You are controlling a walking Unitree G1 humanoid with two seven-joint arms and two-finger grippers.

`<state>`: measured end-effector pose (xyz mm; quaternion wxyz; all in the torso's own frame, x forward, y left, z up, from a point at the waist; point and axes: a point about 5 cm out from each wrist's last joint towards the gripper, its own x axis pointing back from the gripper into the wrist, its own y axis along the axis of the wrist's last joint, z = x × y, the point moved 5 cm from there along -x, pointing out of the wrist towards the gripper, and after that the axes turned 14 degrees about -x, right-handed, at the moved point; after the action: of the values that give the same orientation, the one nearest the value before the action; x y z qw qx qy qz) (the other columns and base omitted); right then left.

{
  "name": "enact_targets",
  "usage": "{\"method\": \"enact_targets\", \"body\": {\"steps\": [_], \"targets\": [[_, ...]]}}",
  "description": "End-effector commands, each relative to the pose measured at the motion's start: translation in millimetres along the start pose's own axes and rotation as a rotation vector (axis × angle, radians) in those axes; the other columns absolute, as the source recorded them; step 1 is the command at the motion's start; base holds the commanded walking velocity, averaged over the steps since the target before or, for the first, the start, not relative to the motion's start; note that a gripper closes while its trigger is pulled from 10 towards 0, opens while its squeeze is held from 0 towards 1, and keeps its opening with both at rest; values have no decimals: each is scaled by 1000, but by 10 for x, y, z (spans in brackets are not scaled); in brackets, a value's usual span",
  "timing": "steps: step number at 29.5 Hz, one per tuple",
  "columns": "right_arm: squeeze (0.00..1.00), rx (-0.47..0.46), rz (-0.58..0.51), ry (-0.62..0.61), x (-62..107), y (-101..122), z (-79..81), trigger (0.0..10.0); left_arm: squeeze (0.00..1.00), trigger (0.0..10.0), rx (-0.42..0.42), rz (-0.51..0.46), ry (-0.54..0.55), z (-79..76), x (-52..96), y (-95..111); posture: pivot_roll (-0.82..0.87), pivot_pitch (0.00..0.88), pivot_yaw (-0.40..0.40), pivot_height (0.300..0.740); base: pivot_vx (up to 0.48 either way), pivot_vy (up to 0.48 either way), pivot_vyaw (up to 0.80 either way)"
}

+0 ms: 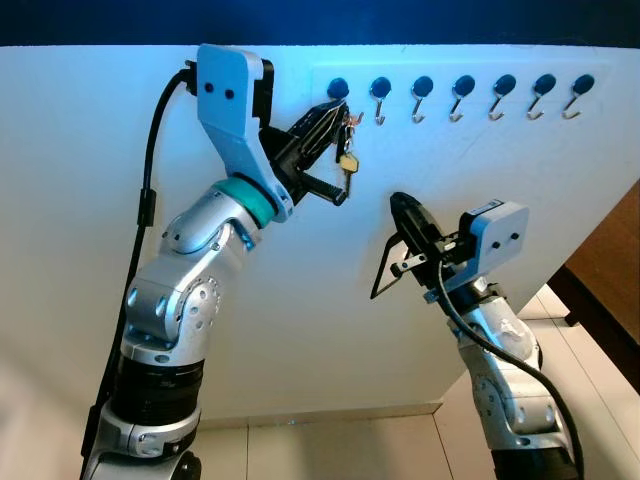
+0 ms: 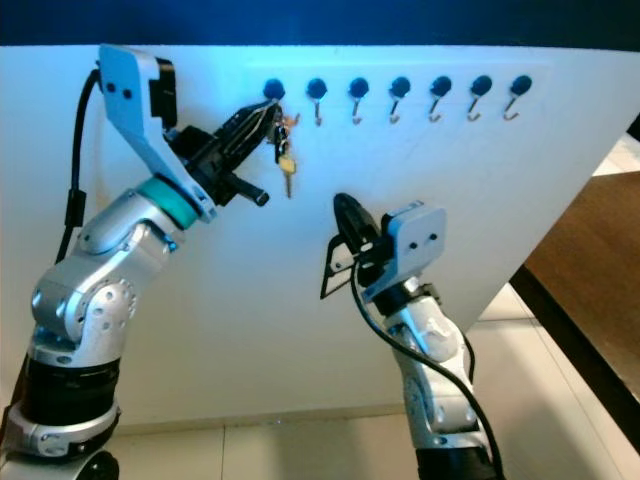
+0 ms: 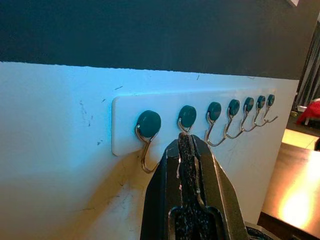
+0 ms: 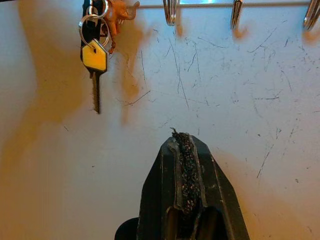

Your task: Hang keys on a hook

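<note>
Left gripper [image 1: 338, 115] raised to upper middle of left eye frame, jaws clenched on keys [image 1: 346, 152] so ring meets leftmost hook [image 1: 339, 92] of 7 on hook rack [image 1: 600, 80]. I judge ring at hook; seated or not, cannot tell.

Right gripper [image 1: 398, 204] parked lower centre, jaws pressed together, empty, clear of work.

Right wrist view adds yellow-headed key [image 4: 94, 56] dangling, upper left. Left wrist view adds hooks close.
</note>
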<state>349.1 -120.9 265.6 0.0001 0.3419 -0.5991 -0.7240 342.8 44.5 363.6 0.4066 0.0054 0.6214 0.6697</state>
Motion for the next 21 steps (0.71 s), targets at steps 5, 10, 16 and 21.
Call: {"method": "enact_targets", "body": {"steps": [5,10,16,21], "targets": [[0,-10,18,0,19,-57,21,10000,0,10000,-1,35,3,-17,-13,-114,42,106,98,740,0,0,0],[0,-10,19,0,21,-60,24,10000,0,10000,-1,37,11,3,-46,-128,41,107,99,740,0,0,0],[0,-11,21,-2,27,-62,21,10000,0,10000,-6,33,41,80,-64,-118,39,109,99,740,0,0,0],[0,-11,21,-3,29,-63,19,10000,0,10000,-8,33,44,95,-58,-119,41,110,99,740,0,0,0]]}}
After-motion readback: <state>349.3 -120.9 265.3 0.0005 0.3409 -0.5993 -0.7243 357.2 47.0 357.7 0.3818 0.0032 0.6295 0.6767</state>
